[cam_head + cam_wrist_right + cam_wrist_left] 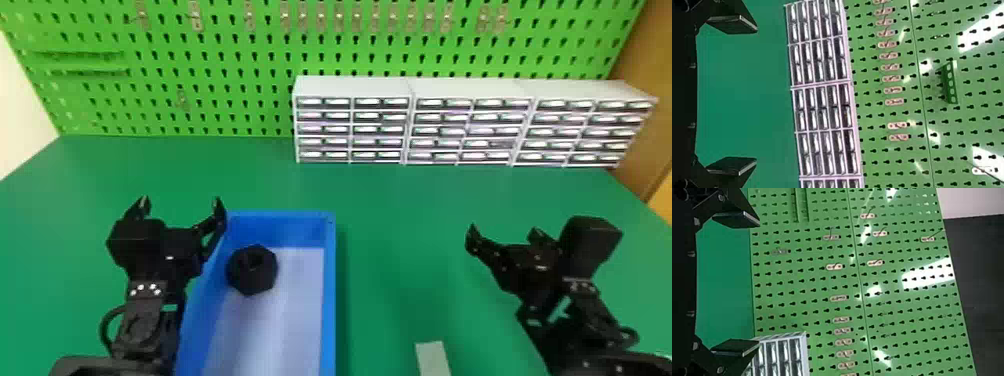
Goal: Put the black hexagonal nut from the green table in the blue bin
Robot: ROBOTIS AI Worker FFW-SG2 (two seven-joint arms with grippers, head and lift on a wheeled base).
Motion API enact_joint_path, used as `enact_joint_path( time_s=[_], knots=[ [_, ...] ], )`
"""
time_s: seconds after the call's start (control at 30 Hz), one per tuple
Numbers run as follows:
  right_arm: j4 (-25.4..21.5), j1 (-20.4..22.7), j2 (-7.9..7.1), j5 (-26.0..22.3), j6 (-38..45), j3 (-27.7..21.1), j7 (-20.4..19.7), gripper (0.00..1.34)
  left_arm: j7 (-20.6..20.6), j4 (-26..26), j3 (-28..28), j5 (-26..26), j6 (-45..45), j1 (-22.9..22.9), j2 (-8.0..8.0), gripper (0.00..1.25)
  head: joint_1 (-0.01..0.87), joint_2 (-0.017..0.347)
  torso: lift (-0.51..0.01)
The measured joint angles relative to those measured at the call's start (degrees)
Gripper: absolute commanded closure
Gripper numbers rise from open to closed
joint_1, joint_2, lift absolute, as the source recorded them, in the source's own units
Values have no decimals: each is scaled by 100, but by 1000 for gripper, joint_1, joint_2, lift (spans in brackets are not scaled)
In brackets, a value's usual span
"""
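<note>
Arms: nearest the camera, the left arm rises from the bottom edge with its wrist beside the blue bin; the right arm comes in at the lower right corner and slants inward over the table.
Black hexagonal nut: inside the bin, toward its far end and close by its left wall, hole facing up; whether it touches that wall I cannot tell.
Blue bin: lengthwise on the table, its near end cut off by the bottom edge; blue walls, pale floor.
Left gripper: level with the bin's far left corner, pointing away toward the pegboard, one finger overlapping the bin's edge in the head view; whether they touch I cannot tell.
Left jaws: spread wide, with nothing held between them in the left wrist view.
Right gripper: well apart from the bin, to its right, aimed forward and slightly inward.
Right jaws: also wide apart, gripping nothing.
Pale strip: on the table between the bin and the right arm, at the bottom edge.
Green table: under all of it.
Drawer cabinets: three side by side at the back, right of centre.
Pegboard: green, upright behind the table, with small metal hooks on it.
</note>
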Motion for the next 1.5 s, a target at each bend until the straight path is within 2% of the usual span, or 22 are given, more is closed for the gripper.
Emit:
enact_joint_path(
  time_s=[1.5],
  knots=[
    [36,42,-24,129,-243,7,-46,121,7,0,-67,64,0,77,-1,196,657,57,-95]
  ],
)
